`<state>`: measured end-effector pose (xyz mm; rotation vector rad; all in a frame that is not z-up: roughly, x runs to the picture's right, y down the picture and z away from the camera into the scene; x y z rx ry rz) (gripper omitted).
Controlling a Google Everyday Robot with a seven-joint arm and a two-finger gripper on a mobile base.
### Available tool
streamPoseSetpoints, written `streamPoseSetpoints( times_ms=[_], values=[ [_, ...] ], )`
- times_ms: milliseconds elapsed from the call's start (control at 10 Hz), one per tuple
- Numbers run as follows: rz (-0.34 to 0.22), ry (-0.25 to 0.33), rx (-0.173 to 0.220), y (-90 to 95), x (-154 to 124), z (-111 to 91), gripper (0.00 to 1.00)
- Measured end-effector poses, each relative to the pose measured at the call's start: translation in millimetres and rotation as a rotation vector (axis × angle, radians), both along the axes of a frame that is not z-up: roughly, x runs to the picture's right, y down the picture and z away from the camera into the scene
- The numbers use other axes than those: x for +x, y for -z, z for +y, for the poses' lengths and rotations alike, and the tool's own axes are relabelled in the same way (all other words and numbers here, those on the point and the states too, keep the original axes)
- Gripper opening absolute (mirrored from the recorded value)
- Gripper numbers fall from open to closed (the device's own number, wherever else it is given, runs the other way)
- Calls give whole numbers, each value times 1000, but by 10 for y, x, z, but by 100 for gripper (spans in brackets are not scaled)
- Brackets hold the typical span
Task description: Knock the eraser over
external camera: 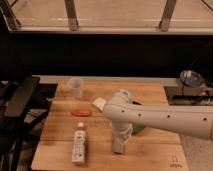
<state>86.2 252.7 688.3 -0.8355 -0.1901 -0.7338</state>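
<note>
Item: small dark grey rectangular eraser. You cannot pick it out as a separate block; at best it sits at or right under the jaws, merged with the grey tip there, so treat its position and whether it is upright as unconfirmed. Gripper (119,145): pointed down on the end of the white arm (165,119), tip well above the light wooden tabletop (60,150). The jaws are shut, but you cannot tell whether they have hold of anything. Beside the jaws on the camera's left lies a white plastic bottle with a label (79,145), on its side. Beyond the jaws and to the left lies a flat orange-red piece (81,112). Farther beyond are a pale whitish flat slab (99,103) and a clear plastic cup (75,87). Just beyond the jaws on the right, a green bowl (138,128) shows only as a sliver behind the arm. Risks: if you sweep blind, the tip may pass over or beside the eraser, or push it flat along the wood instead of tipping it. A wide sweep left would roll the bottle. Writing: the bottle label and a small mark (175,161) at the table's near right corner are both unreadable.
</note>
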Motion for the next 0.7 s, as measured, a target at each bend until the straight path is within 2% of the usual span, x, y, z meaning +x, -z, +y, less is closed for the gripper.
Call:
streamPoseSetpoints(
  times_ms=[200, 300, 500, 700],
  values=[
    [3, -6, 70, -85, -70, -234, 0],
    [2, -6, 89, -119, -89, -319, 0],
    [-4, 10, 154, -190, -177, -565, 0],
    [-13, 10, 168, -234, -230, -681, 0]
  ],
)
